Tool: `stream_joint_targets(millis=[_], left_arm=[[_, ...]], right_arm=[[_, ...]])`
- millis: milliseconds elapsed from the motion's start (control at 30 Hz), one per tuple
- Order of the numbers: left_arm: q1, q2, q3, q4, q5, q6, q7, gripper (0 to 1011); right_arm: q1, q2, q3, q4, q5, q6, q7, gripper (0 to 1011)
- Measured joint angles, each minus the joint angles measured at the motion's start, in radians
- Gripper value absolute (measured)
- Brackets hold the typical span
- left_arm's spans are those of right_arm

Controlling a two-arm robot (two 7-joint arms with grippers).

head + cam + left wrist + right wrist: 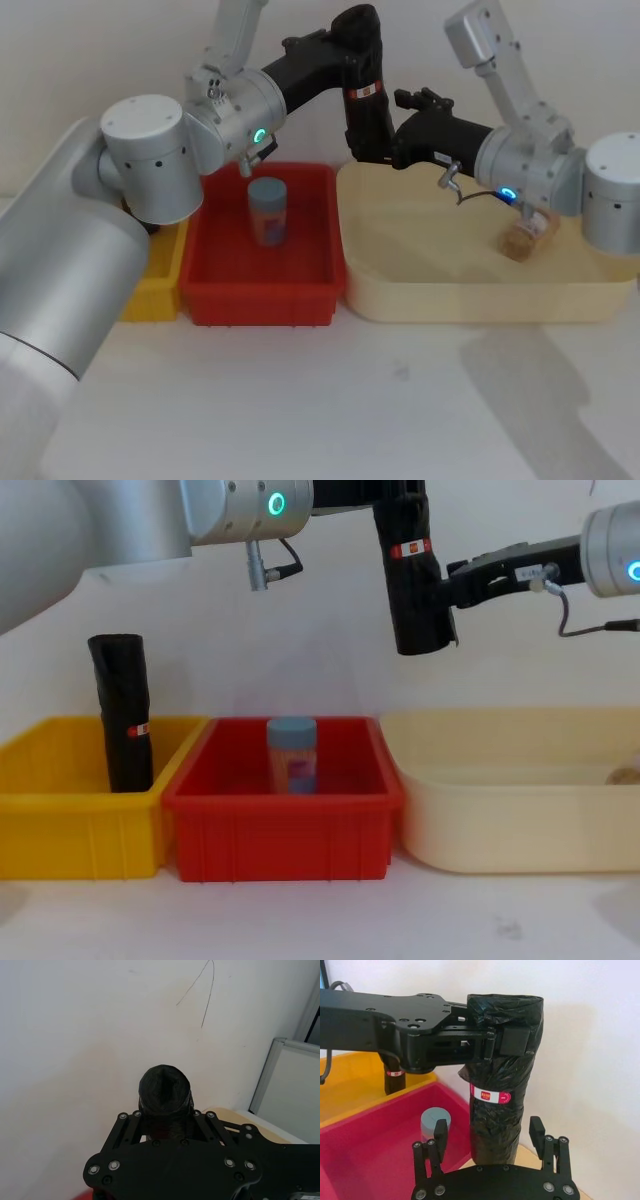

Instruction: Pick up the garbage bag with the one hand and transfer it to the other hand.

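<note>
The garbage bag (502, 1080), held upright above the cream bin's left back end near its top by the left gripper (507, 1042), is flanked low by the open fingers (440, 1132) of the right gripper (488, 1132); the light, crinkly, squashy roll is probably best clamped below the label.

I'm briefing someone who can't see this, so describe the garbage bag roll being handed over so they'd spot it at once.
Look above the left end of the cream bin's back edge, where the two arms meet. The black roll hangs upright in the air, gripped near its top by the left hand, its red-and-white label showing. The other black roll stands in the yellow bin.
</note>
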Motion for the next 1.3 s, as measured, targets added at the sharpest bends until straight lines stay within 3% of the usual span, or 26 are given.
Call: stream_joint_targets(millis=[800, 1033, 1300], left_arm=[[0.000, 0.000, 0.000, 0.000, 0.000, 0.000, 0.000, 345], [0.000, 0.000, 0.000, 0.000, 0.000, 0.000, 0.000, 346], [0.000, 0.000, 0.000, 0.000, 0.000, 0.000, 0.000, 346]], right_arm=[[0.082, -0.085, -0.025, 0.130, -0.055, 0.001, -0.026, 992], [0.094, -0.098, -0.028, 0.150, -0.062, 0.002, -0.029, 855], [0.101, -0.105, -0.030, 0.163, -0.066, 0.003, -0.031, 614]])
